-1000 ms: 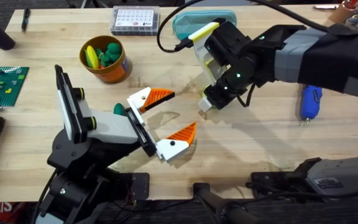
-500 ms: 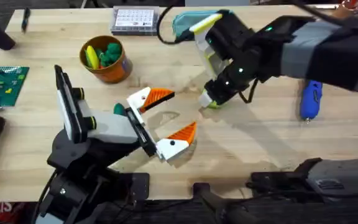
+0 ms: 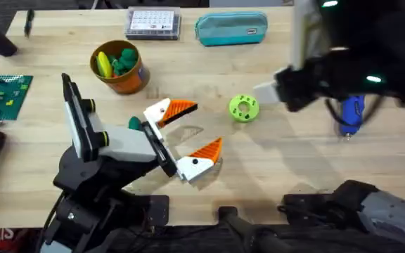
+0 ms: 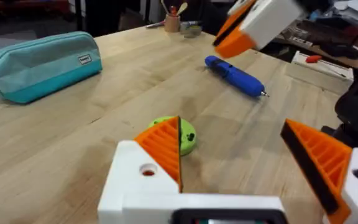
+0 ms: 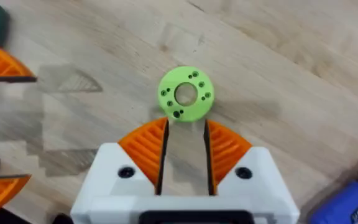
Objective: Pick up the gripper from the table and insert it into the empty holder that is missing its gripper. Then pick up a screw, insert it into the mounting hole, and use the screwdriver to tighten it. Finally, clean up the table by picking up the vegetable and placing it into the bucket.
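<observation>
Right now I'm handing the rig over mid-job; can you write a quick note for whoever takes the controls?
Left gripper: open, empty, hovering mid-table.
Right gripper: fingers part open, holding nothing, raised beside the lime-green disc.
Vegetable: on the table, free, beside the left gripper's base.
Bucket: just behind the vegetable, already holding yellow and green toy pieces.
Screwdriver: lying on the table at the right.
Teal pouch: at the far edge.
Done: vegetable not in the bucket yet.
Left: grasp the vegetable, carry it to the bucket, drop it in.
</observation>
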Robot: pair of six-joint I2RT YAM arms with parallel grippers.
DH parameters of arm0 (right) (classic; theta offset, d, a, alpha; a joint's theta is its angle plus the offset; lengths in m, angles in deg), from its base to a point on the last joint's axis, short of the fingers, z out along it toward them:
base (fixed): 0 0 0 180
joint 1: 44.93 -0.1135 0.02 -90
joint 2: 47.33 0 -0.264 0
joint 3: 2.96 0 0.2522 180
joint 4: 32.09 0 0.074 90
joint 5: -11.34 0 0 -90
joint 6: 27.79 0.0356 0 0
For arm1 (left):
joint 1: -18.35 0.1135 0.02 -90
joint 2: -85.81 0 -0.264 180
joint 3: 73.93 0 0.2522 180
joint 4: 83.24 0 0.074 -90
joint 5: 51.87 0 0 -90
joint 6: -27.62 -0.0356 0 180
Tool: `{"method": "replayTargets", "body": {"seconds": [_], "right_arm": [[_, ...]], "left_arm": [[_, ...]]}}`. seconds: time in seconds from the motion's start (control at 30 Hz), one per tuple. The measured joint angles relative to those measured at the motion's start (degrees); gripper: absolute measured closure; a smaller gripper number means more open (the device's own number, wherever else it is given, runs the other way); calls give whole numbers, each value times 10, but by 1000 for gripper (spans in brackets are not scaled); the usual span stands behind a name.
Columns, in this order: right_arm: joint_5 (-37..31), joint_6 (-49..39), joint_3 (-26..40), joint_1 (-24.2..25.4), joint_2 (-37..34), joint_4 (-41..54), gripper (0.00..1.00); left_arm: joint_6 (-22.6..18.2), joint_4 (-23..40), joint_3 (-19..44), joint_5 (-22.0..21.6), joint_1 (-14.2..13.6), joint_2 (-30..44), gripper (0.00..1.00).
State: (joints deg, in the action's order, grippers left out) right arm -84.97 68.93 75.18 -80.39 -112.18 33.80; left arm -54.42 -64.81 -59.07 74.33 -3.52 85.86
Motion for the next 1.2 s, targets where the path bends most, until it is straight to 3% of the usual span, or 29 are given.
{"method": "replayTargets", "body": {"seconds": [0.27, 0.47, 0.67, 0.87, 1.2], "right_arm": [[-28, 50, -15, 0, 105, 33, 626], [-34, 76, -63, 0, 116, 24, 626], [-25, 108, -104, 0, 77, -23, 626], [4, 116, -143, 0, -6, -70, 626], [15, 100, -147, 0, -133, -161, 626]], "left_arm": [[0, 0, 0, 0, 0, 0, 11], [0, 0, 0, 0, 0, 0, 11], [0, 0, 0, 0, 0, 0, 11], [0, 0, 0, 0, 0, 0, 14], [0, 0, 0, 0, 0, 0, 15]]}}
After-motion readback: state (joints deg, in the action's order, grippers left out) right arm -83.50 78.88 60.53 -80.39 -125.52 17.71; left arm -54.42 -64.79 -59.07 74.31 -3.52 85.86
